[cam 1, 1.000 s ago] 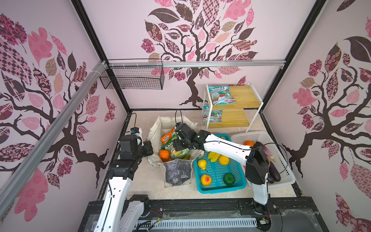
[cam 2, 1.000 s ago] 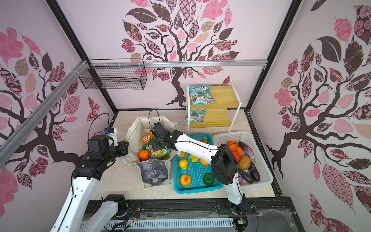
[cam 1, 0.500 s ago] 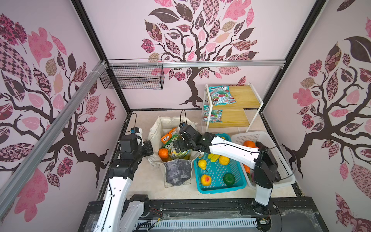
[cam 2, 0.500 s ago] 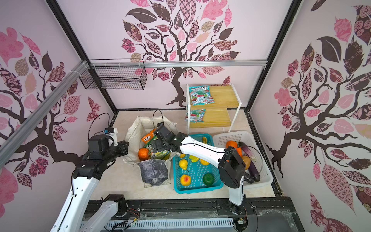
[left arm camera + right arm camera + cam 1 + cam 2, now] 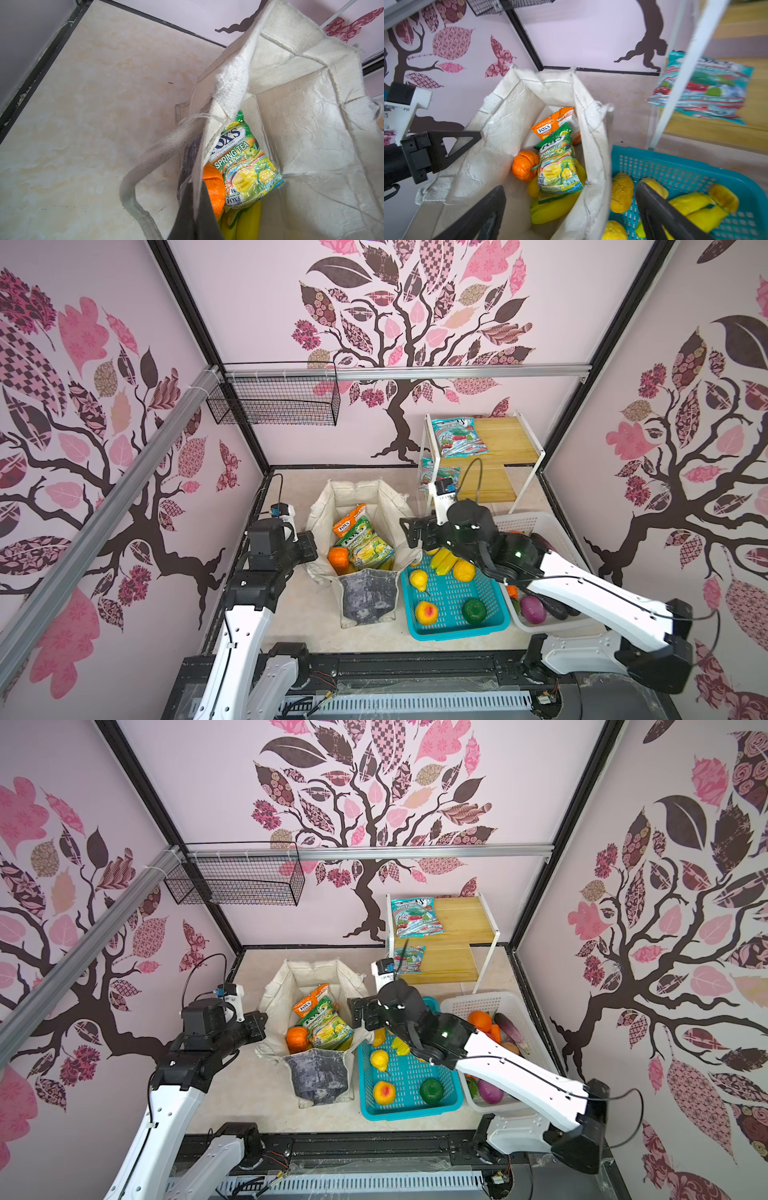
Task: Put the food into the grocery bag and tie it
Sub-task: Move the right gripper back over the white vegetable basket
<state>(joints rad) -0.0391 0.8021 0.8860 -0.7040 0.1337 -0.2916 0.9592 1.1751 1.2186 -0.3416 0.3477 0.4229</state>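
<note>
Top views both place the teal basket [image 5: 457, 632] nearest, lower centre-right of frame, holding loose yellow fruit [image 5: 417, 578], a peach [image 5: 426, 612] and a green pepper [image 5: 473, 610]. The white basket [image 5: 523, 522] sits just to its right. Immediately left of the teal basket, at frame centre, stands the grocery bag [image 5: 361, 493], mouth open, its dark printed panel [image 5: 365, 597] on the near side. Noted inside: the orange [image 5: 338, 558] by the left wall, the green-yellow sweet packet [image 5: 368, 545] beside it, the orange FOX'S packet [image 5: 349, 522] further back. The right wrist view also shows the banana bunch [image 5: 556, 209] lying beneath the green-yellow packet. Left gripper [image 5: 311, 545], centre-left, has its jaws pinched together on the bag's left rim; the left wrist view confirms cloth between the fingers [image 5: 197, 218]. Right gripper [image 5: 411, 533] hangs over the bag's right rim, jaws spread wide with nothing between them, one finger over the bag, one over the teal basket. Farthest, upper right of centre, a shelf rack [image 5: 511, 439] carries two teal-red packets [image 5: 457, 437].
</note>
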